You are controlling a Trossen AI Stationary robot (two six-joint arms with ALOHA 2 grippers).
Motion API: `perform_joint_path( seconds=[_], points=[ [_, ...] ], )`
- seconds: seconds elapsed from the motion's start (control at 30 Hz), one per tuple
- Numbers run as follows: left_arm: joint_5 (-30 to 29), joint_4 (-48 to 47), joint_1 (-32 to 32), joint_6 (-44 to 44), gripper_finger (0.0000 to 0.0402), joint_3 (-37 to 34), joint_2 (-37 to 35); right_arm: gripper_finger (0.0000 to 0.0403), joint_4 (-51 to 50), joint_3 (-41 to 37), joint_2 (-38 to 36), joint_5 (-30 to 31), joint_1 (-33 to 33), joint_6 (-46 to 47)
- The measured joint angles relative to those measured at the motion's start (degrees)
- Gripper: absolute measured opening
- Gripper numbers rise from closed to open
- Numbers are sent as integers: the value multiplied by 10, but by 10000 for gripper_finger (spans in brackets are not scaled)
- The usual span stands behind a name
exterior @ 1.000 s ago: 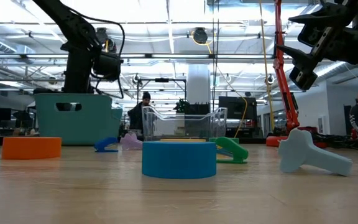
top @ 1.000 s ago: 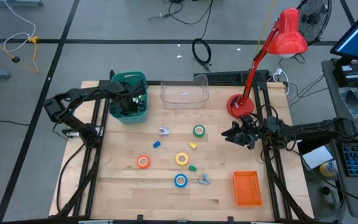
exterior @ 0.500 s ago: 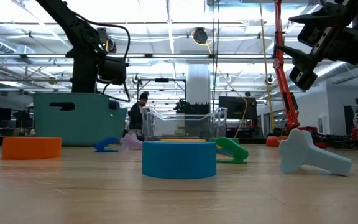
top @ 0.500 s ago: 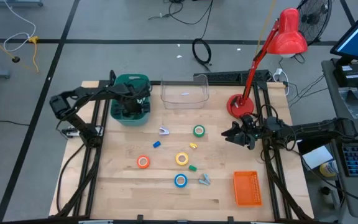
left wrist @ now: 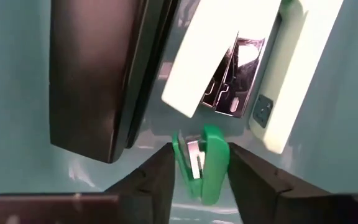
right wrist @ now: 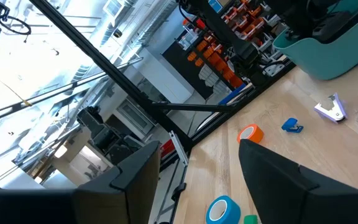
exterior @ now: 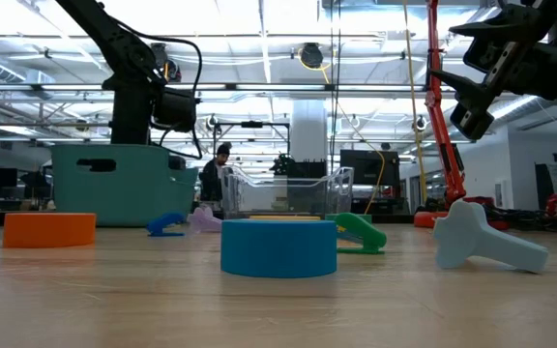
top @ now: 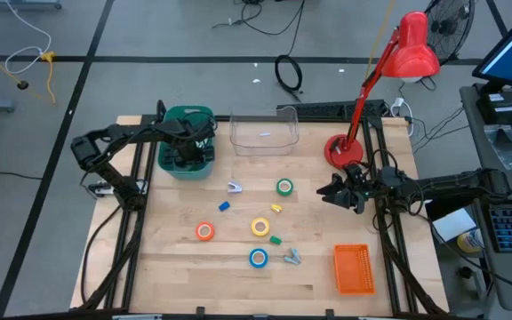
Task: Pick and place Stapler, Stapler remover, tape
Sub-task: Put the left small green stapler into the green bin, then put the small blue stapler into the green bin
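The left gripper (top: 185,149) reaches down inside the teal bin (top: 204,166) at the far left of the tabletop (top: 185,267), its fingers (left wrist: 157,180) standing narrowly apart on either side of a small green staple remover (left wrist: 201,163); whether they touch it cannot be told. Just ahead of the gripper on the bin floor lie a black stapler (left wrist: 98,74) and a white stapler (left wrist: 229,56) side by side. The right gripper (top: 334,193) hangs in the air over the right edge of the tabletop, jaws half open and empty. Beside it, toward the middle of the tabletop, sits the green tape roll (top: 284,187); farther off lie the yellow tape roll (top: 260,228), the orange tape roll (top: 204,231) and the blue tape roll (top: 258,258), with several small staple removers scattered among them. A clear plastic bin (top: 263,133) stands next to the teal one, a red desk lamp (top: 412,49) behind the right gripper, and an orange basket (top: 354,268) near the front right corner.
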Motion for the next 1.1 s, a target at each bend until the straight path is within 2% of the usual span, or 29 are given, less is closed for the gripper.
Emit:
perform_joint_path(
  seconds=[0.17,0.3,0.6,0.83,1.1],
  points=[
    [0,-3,1,1,213,3,-9,212,0,0,0,0,0,0],
    [4,-19,5,5,243,21,-34,212,0,0,0,0,0,4],
    [-4,-20,-1,13,255,91,-134,212,2,0,0,0,0,15],
    [14,-2,-133,150,255,172,-159,212,1,0,0,0,0,13],
    [4,-5,-312,124,255,174,-158,212,0,0,0,0,0,13]
  ],
)
